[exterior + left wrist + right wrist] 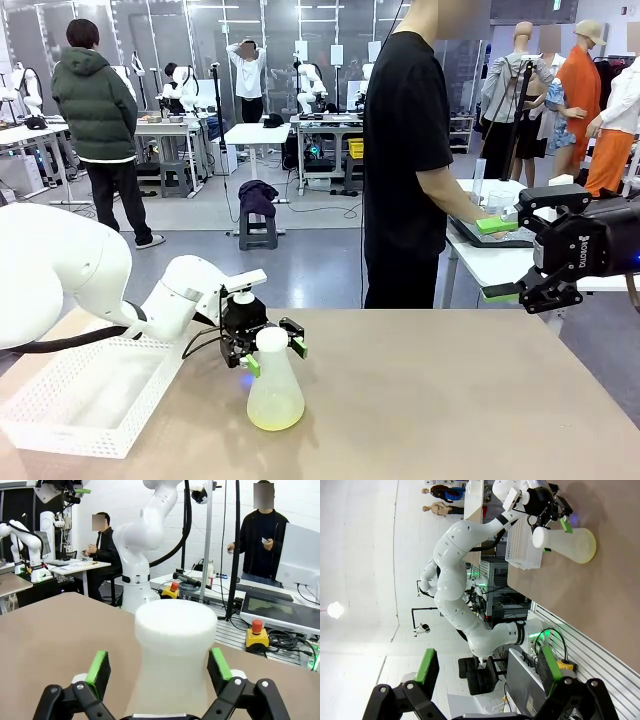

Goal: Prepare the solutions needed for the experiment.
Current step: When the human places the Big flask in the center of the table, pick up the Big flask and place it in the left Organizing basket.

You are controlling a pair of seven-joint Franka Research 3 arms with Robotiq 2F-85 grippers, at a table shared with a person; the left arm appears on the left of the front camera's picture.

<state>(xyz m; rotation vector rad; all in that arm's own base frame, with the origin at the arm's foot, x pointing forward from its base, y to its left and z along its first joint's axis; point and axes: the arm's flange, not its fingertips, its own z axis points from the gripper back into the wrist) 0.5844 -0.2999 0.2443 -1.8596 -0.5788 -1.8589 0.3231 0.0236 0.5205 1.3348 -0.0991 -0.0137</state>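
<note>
A frosted conical flask (pixel 274 385) stands upright on the tan table (pixel 450 400), left of centre. The solutions (pixel 275 412) show as a shallow pale yellow-green layer in its base. My left gripper (pixel 272 352) is open, its green pads on either side of the flask's white neck (pixel 175 640) with a small gap on each side. My right gripper (pixel 499 259) hangs open and holds nothing, raised above the table's far right edge. In the right wrist view its fingers (pixel 427 670) point past the flask (pixel 567 542).
A white mesh basket (pixel 80 400) lies at the table's front left, beside my left arm. A person in a black shirt (pixel 410 150) stands behind the far edge, turned toward a side table (pixel 490 262) at the right.
</note>
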